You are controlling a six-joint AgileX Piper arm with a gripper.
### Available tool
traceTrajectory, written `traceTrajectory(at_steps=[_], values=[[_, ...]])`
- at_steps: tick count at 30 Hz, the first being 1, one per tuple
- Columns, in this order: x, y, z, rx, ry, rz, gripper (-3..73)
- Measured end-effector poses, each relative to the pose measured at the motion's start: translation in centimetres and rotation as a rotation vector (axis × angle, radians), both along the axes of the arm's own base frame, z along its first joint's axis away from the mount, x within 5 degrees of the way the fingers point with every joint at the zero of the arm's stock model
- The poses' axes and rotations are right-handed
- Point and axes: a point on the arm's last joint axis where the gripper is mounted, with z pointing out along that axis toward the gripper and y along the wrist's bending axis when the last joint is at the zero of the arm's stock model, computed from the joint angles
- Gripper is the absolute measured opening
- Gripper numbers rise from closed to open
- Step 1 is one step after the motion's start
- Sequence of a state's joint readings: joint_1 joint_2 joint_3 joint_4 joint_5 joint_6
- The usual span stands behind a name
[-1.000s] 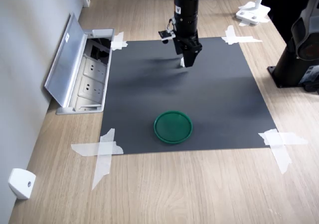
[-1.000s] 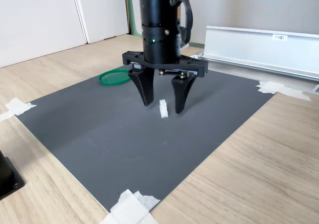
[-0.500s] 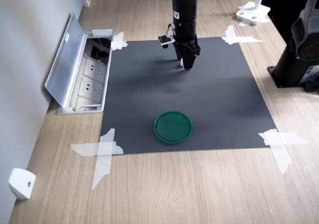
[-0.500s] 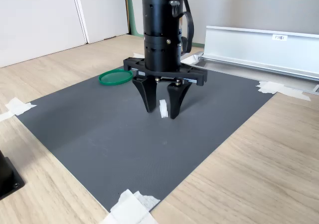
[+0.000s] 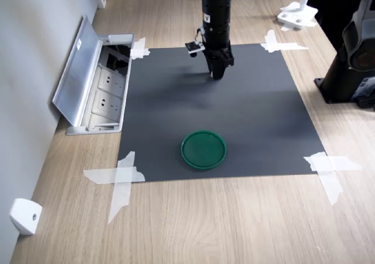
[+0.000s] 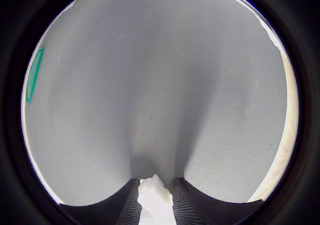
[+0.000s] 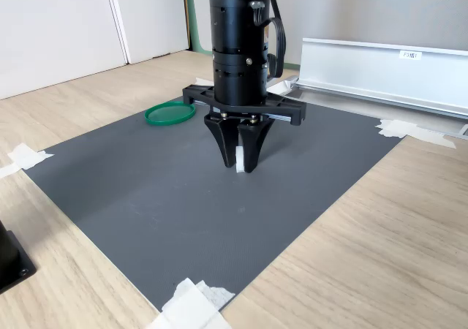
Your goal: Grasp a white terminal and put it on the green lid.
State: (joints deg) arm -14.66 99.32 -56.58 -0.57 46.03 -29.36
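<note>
While the gripper [image 7: 239, 162] stands upright with its tips at the mat [image 7: 146, 190], its two fingers [image 7: 221, 142] are drawn in on the terminal [image 7: 239, 159], pinching it from both flanks. In the second exterior view the white block stands on end between them, long axis vertical and in line with the fingers, its lower end at or just above the mat; whether it has left the surface cannot be told. The wrist view shows the same: the terminal [image 6: 154, 192] wedged in the narrow gap with a ribbed pad [image 6: 187, 205] hard against each side.

What the coming move turns on is where the lid [image 5: 203, 149] lies from the fingers. It sits well apart on the same mat, toward the near edge in the first exterior view, and behind the gripper toward the second exterior view's left. Only a thin green sliver [image 6: 33, 76] shows at the wrist view's rim, so the carry looks like a lift, then a long sideways run.
</note>
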Motion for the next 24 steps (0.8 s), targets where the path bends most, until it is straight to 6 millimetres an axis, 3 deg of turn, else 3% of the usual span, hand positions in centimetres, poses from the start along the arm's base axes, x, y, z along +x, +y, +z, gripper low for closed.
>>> traceTrajectory(at_steps=[5, 8, 16, 24], values=[[-0.5, 0.4, 1.6, 0.004, -0.026, 0.019, 24.1], [-0.7, 1.9, 2.9, 0.004, -0.043, 0.072, 24.1], [-0.7, 10.9, 4.7, 0.099, -0.089, 0.299, 23.7], [1.5, 18.8, 3.9, 0.119, -0.094, 0.438, 23.7]])
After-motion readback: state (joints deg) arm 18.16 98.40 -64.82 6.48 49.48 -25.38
